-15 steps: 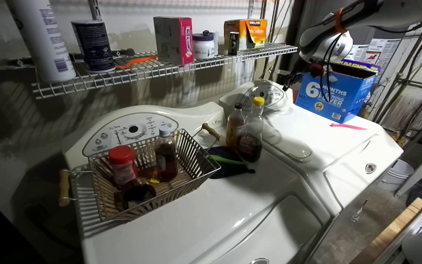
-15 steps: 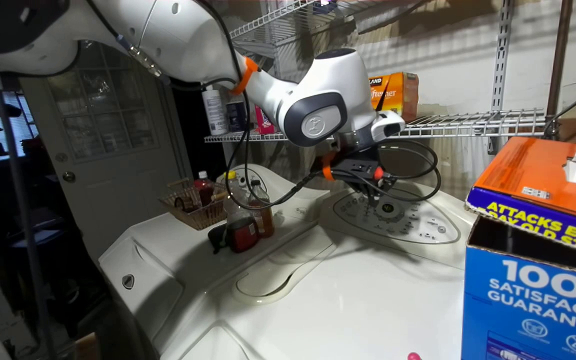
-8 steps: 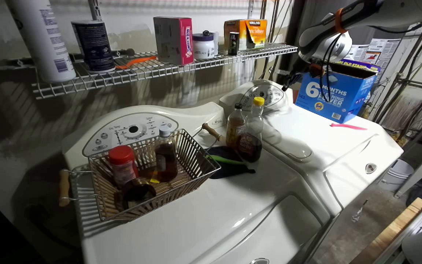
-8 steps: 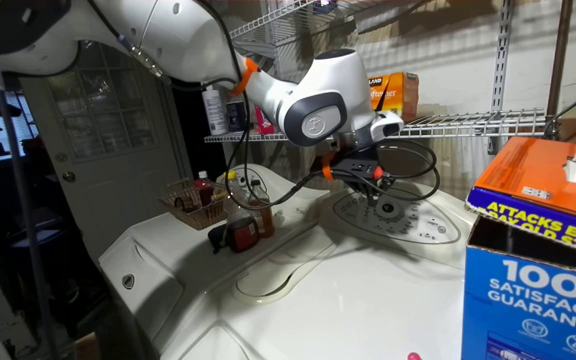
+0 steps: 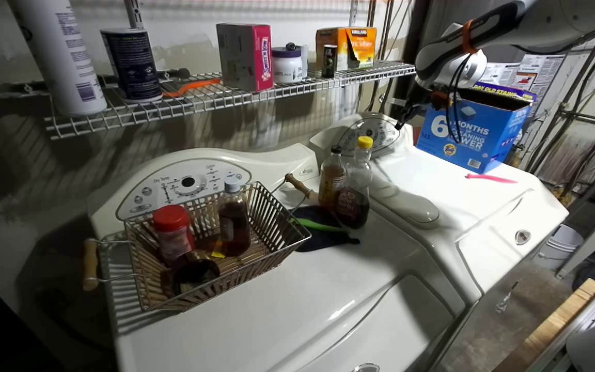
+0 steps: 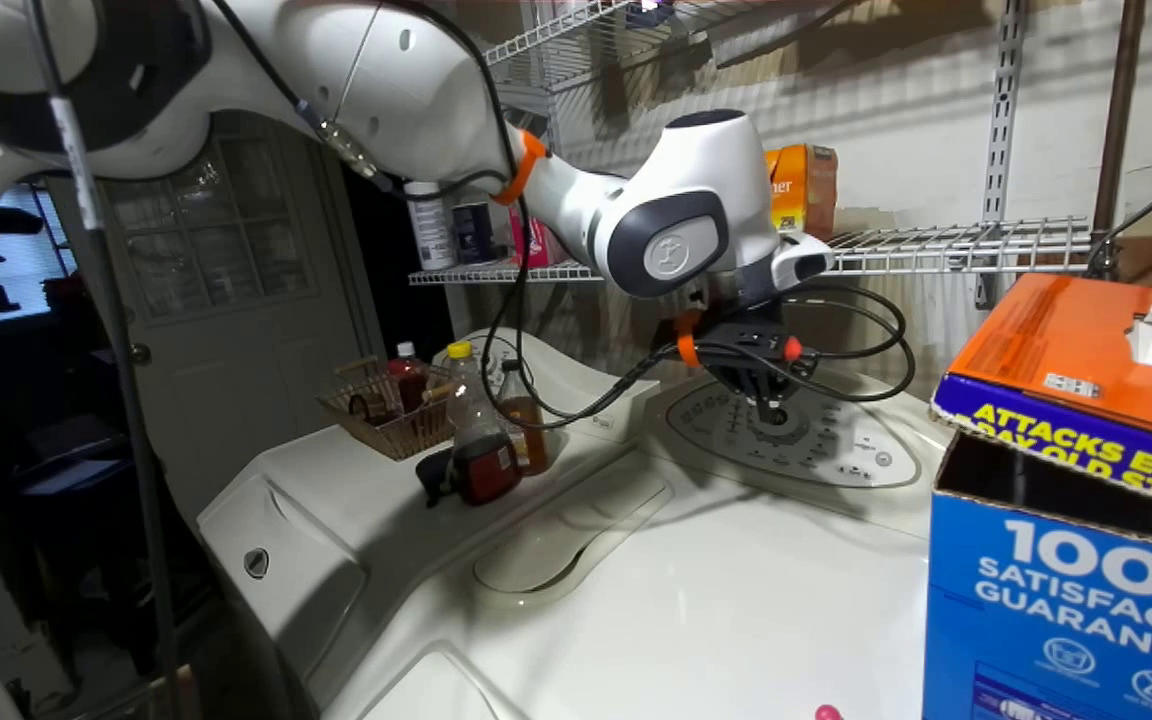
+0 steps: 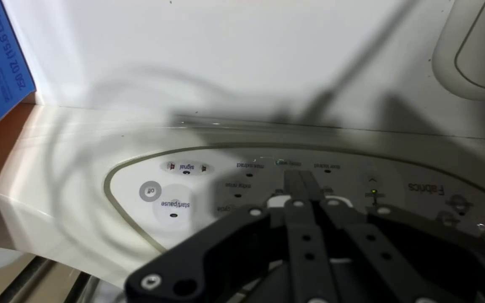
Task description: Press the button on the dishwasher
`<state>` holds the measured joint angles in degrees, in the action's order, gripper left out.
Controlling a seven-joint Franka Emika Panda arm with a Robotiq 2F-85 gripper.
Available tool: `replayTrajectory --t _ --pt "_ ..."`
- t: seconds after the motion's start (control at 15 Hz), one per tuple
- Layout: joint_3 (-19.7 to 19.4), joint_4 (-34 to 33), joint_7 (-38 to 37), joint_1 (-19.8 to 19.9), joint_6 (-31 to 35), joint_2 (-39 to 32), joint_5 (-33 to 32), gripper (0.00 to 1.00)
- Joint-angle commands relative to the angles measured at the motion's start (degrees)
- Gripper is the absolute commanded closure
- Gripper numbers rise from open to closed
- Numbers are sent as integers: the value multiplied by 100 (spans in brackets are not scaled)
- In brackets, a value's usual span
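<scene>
The washing machine is a glossy white appliance with a flat lid point(image 6: 736, 600), also seen in an exterior view point(image 5: 432, 173) and in the wrist view point(image 7: 246, 63). Its curved console point(image 6: 836, 460) carries a round dial point(image 6: 786, 432), partly behind my fingertips. In the wrist view the console's labels stand upside down: a grey "off" button point(image 7: 150, 191), a "start/pause" button point(image 7: 175, 205) and a lit green light point(image 7: 374, 191). My gripper point(image 7: 301, 174) is shut and empty, fingertips together over the console's button area; it also shows in both exterior views point(image 5: 400, 124) point(image 6: 771, 405). I cannot tell whether it touches.
A blue detergent box point(image 6: 1056, 600) stands beside the console. A second white machine point(image 5: 277, 315) holds a wire basket point(image 5: 256, 253), syrup bottles point(image 5: 354, 199) and a dark cloth. A wire shelf point(image 5: 297, 85) hangs above. Loose cables point(image 6: 886, 360) loop round the wrist.
My arm has shifted rightward and slightly down in an exterior view, leftward in the opposite exterior view. The fingertips moved from beside the dial to in front of it. The gripper looks unchanged.
</scene>
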<state>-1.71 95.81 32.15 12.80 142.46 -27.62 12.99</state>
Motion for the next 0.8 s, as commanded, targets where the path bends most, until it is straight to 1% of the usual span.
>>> replayTrajectory --t 0.0,0.73 --pt "231 -693 78 255 -330 -487 -68 100" --pt "232 -1893 -201 255 -582 -1443 -344 100"
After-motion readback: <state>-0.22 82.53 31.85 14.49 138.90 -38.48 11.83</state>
